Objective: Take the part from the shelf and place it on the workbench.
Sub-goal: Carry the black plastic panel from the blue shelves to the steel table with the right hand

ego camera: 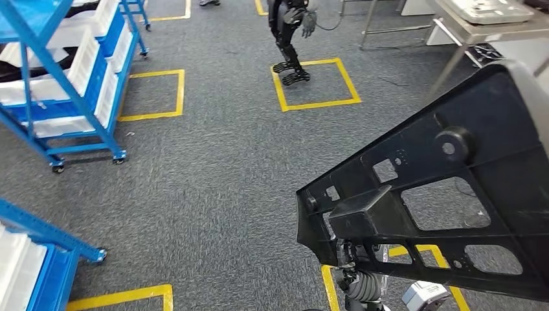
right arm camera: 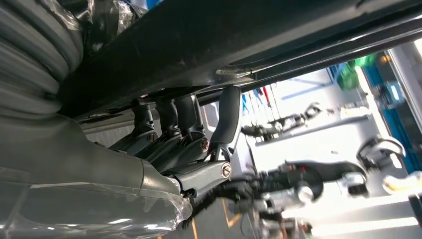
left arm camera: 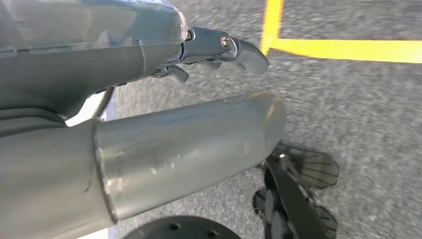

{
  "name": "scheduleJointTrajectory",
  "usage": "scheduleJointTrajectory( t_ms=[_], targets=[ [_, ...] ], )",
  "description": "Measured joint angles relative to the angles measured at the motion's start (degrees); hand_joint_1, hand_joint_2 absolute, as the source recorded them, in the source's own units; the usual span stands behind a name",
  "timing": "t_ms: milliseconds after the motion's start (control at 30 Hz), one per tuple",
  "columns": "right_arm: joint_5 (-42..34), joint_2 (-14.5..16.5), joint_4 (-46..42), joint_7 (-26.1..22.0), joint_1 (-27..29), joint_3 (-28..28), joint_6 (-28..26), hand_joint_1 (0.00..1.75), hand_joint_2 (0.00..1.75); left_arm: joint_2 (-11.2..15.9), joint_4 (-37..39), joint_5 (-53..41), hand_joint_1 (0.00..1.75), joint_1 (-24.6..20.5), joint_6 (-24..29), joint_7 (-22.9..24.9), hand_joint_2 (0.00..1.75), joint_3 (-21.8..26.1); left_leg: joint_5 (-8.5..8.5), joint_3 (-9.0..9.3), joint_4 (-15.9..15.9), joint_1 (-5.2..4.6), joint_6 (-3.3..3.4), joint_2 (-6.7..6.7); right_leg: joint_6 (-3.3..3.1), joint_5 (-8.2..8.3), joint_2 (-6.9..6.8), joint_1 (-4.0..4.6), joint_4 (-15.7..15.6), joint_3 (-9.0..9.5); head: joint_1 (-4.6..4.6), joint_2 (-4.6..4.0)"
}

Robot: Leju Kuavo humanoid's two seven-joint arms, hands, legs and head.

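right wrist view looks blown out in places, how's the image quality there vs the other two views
Right wrist view: the background beyond the right hand is overexposed and smeared, while the black part sits dark and underlit. Left wrist view: the carpet and yellow floor tape are motion-blurred; the left hand stays fairly sharp. Head view: evenly lit, mostly crisp.
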Motion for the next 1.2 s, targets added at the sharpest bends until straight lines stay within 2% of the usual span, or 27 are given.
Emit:
scheduleJointTrajectory(
  t_ms=[33,100,167,200,233,300,367,400,433,467,533,567,600,667,700,733,800,833,867,900,933,967,1000,1033,1100,1133,1200],
  targets=[
    [-0.1,0.03,-0.05,0.0,0.06,-0.1,0.2,1.75,1.75,-0.03,0.0,-0.01,0.0,-0.04,0.06,-0.01,0.0,-0.01,0.99,1.0,-2.68,0.1,0.11,-1.3,0.31,-0.13,0.65,-0.04,0.43,-0.26,0.01,0.0],
    [-0.16,0.13,-0.24,0.0,0.26,-0.27,0.59,1.75,1.75,-0.09,0.0,-0.04,0.0,-0.14,0.18,-0.02,0.0,-0.02,1.0,1.45,-3.96,0.01,0.47,-2.65,0.96,-0.07,1.72,-0.14,0.83,-0.88,0.02,0.0],
    [-0.17,0.24,-0.43,0.01,0.52,-0.54,0.84,1.75,1.75,-0.19,0.0,-0.05,0.0,-0.22,0.27,-0.01,0.0,-0.04,1.37,1.51,-4.21,-0.1,1.19,-1.44,1.61,0.16,2.45,-0.3,0.82,-1.23,0.01,0.0],
    [-0.16,0.27,-0.55,0.01,0.67,-0.78,0.91,1.75,1.75,-0.24,0.0,-0.07,0.0,-0.26,0.31,0.01,0.0,-0.05,1.56,1.57,-4.42,-0.06,1.63,-0.8,1.89,-0.14,1.6,-0.23,1.28,-1.48,0.04,0.0],
    [-0.14,0.3,-0.64,0.01,0.76,-0.99,0.98,1.75,1.75,-0.29,0.0,-0.08,0.0,-0.26,0.34,-0.01,0.0,-0.05,1.72,1.6,-4.64,0.0,2.02,-0.11,2.14,-1.02,0.13,-0.15,2.61,-2.1,0.06,0.0],
    [-0.09,0.36,-0.78,0.02,0.85,-1.33,1.14,1.75,1.75,-0.31,0.0,-0.09,0.0,-0.16,0.37,-0.01,0.0,-0.06,1.8,1.6,-4.83,-0.1,2.48,1.33,2.6,-4.31,-3.34,-0.09,8.4,-4.75,0.11,0.0],
    [-0.06,0.41,-0.78,0.04,0.94,-1.51,1.26,1.75,1.75,-0.31,-0.01,-0.09,0.0,0.0,0.39,0.01,0.0,-0.06,1.7,1.56,-4.82,-0.35,2.61,2.96,2.88,-6.89,-4.39,-0.31,14.87,-7.84,0.1,0.0],
    [-0.06,0.42,-0.78,0.05,1.02,-1.59,1.29,1.75,1.75,-0.31,-0.02,-0.1,0.0,0.03,0.39,0.01,0.0,-0.06,1.63,1.58,-4.81,-0.45,2.64,3.77,2.88,-6.83,-4.5,-0.36,15.97,-8.33,0.1,0.0],
    [-0.04,0.43,-0.78,0.07,1.09,-1.66,1.34,1.75,1.75,-0.32,-0.02,-0.13,0.0,0.01,0.4,0.02,0.0,-0.06,1.54,1.65,-4.81,-0.53,2.65,4.53,2.74,-5.7,-4.62,-0.33,14.77,-7.65,0.1,0.0],
    [0.0,0.44,-0.78,0.09,1.13,-1.7,1.42,1.75,1.75,-0.35,-0.01,-0.19,0.0,-0.05,0.39,0.02,0.0,-0.06,1.44,1.79,-4.81,-0.6,2.62,5.21,2.47,-3.85,-4.95,-0.21,11.49,-5.85,0.11,0.0],
    [0.15,0.51,-0.83,0.13,1.13,-1.75,1.63,1.75,1.75,-0.49,0.0,-0.33,0.0,-0.16,0.38,0.02,0.0,-0.07,1.2,2.2,-4.88,-0.73,2.45,6.43,1.58,-1.05,-6.98,0.44,3.43,-1.56,0.1,0.0],
    [0.24,0.6,-0.91,0.15,1.13,-1.79,1.73,1.75,1.75,-0.56,0.0,-0.38,0.0,-0.19,0.38,0.02,0.0,-0.08,1.12,2.36,-4.95,-0.72,2.27,6.94,1.14,-0.46,-7.84,0.83,0.93,-0.25,0.09,0.0],
    [0.33,0.69,-1.02,0.16,1.14,-1.85,1.81,1.75,1.75,-0.6,0.0,-0.4,0.0,-0.24,0.38,0.03,0.0,-0.08,1.06,2.49,-5.04,-0.68,2.04,7.46,0.79,-0.43,-8.29,1.16,-0.21,0.22,0.09,0.0],
    [0.49,0.88,-1.25,0.19,1.23,-2.02,1.91,1.75,1.75,-0.68,0.0,-0.42,0.0,-0.38,0.36,0.04,0.0,-0.09,0.97,2.77,-5.24,-0.6,1.51,8.34,0.31,-0.16,-7.33,1.3,-0.63,0.24,0.1,0.0],
    [0.57,0.98,-1.33,0.19,1.33,-2.13,1.92,1.75,1.75,-0.72,0.0,-0.42,0.0,-0.46,0.35,0.05,0.0,-0.09,0.72,2.85,-5.01,-0.55,1.23,7.9,0.12,0.11,-6.73,1.09,-1.12,0.43,0.09,0.0],
    [0.63,1.1,-1.42,0.2,1.4,-2.23,1.93,1.75,1.75,-0.75,0.0,-0.42,0.0,-0.51,0.33,0.05,0.0,-0.1,-0.05,2.57,-4.03,-0.52,1.02,6.72,-0.08,0.4,-6.19,0.8,-1.66,0.69,0.07,0.0],
    [0.74,1.42,-1.54,0.22,1.43,-2.37,1.96,1.75,1.75,-0.75,0.0,-0.42,0.0,-0.46,0.29,0.05,0.0,-0.1,-3.2,0.27,1.2,-0.38,0.64,3.55,-0.34,0.8,-5.13,0.31,-2.32,1.0,0.04,0.0],
    [0.77,1.55,-1.57,0.24,1.4,-2.42,1.98,1.75,1.75,-0.75,0.0,-0.42,0.0,-0.39,0.27,0.06,0.0,-0.1,-5.13,-1.57,5.0,-0.32,0.47,2.67,-0.44,0.83,-4.55,0.23,-2.33,0.95,0.04,0.0],
    [0.79,1.64,-1.57,0.26,1.38,-2.46,1.99,1.75,1.75,-0.75,0.0,-0.42,0.0,-0.28,0.26,0.07,0.0,-0.1,-6.45,-3.29,8.44,-0.24,0.28,2.37,-0.46,0.82,-3.88,0.2,-2.26,0.89,0.05,0.0],
    [0.79,1.69,-1.57,0.28,1.41,-2.52,1.99,1.75,1.75,-0.75,0.0,-0.42,0.0,-0.17,0.24,0.09,0.0,-0.1,-6.73,-4.41,10.49,-0.16,0.09,2.31,-0.44,0.79,-3.11,0.15,-2.14,0.87,0.05,0.0],
    [0.8,1.71,-1.57,0.29,1.43,-2.6,1.99,1.75,1.75,-0.74,0.0,-0.42,0.0,-0.09,0.23,0.1,0.0,-0.1,-5.76,-4.53,10.39,-0.06,-0.09,2.27,-0.34,0.73,-2.27,0.06,-1.94,0.86,0.05,0.0],
    [0.82,1.75,-1.57,0.31,1.44,-2.68,2.0,1.75,1.75,-0.72,0.0,-0.42,0.0,-0.04,0.23,0.1,0.0,-0.1,-3.72,-3.56,8.0,0.06,-0.25,2.04,-0.14,0.59,-1.37,-0.08,-1.61,0.85,0.05,0.0],
    [0.87,1.83,-1.57,0.33,1.45,-2.78,2.02,1.75,1.75,-0.68,0.0,-0.42,0.0,-0.01,0.24,0.11,0.0,-0.1,-1.38,-1.89,4.09,0.27,-0.41,1.34,0.17,0.35,-0.52,-0.27,-1.15,0.8,0.05,0.0],
    [0.95,1.92,-1.58,0.36,1.44,-2.89,2.06,1.75,1.75,-0.66,0.0,-0.42,0.0,0.0,0.24,0.13,0.0,-0.1,0.18,-0.25,0.33,0.42,-0.55,0.14,0.58,0.03,0.24,-0.35,-0.53,0.59,0.03,0.0],
    [1.25,2.18,-1.66,0.59,1.47,-3.08,2.25,1.75,1.75,-0.63,0.0,-0.43,0.0,-0.1,0.22,0.17,0.0,-0.11,1.16,1.43,-3.63,0.49,-0.26,-1.44,1.33,-0.38,1.42,-0.4,0.46,-0.03,0.04,0.0],
    [1.45,2.28,-1.69,0.77,1.52,-3.13,2.36,1.75,1.75,-0.63,0.0,-0.44,0.0,-0.23,0.21,0.24,0.0,-0.13,0.9,1.52,-3.79,0.33,0.09,-1.5,1.68,-0.37,1.92,-0.41,0.65,-0.31,0.04,0.0],
    [1.82,2.43,-1.72,1.02,1.7,-3.24,2.53,1.75,1.75,-0.63,-0.01,-0.44,0.0,-0.44,0.2,0.39,0.0,-0.14,1.2,1.62,-3.98,0.29,0.96,-0.28,2.21,-0.24,2.4,-0.54,0.77,-0.64,0.04,0.0]
  ],
)
